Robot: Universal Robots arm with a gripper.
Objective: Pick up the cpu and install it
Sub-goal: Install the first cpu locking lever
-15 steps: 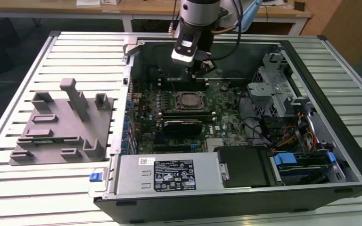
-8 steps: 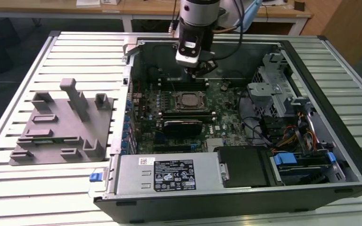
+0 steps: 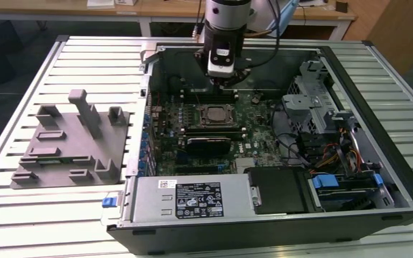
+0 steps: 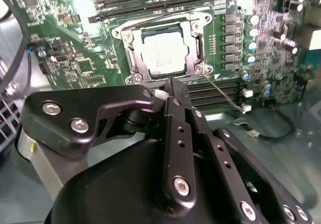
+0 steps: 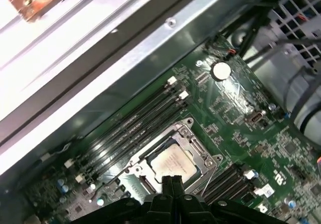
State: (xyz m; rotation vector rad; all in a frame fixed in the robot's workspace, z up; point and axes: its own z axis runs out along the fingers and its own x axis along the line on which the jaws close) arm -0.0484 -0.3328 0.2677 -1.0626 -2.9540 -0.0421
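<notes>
**Cpu seated in socket; gripper closed above the board**

The cpu [image 3: 214, 114] lies flat inside the metal frame of the socket [image 3: 214, 122] on the motherboard [image 3: 257, 134], within the open case [image 3: 378, 134]; both wrist views show its pale silver top facing up ( [image 4: 161, 57], [image 5: 174, 162]). The gripper [image 3: 225, 80] hangs over the board, clear of the cpu and not touching it. In both wrist views its fingers are pressed together with nothing between them ( [image 4: 171, 83], [image 5: 172, 180]). Black memory slots [image 5: 135, 123] run along both sides of the socket. A grey fixture [image 3: 70, 142] stands on the slatted table [image 3: 20, 215], at the exterior view's left and just beside the case.
</notes>
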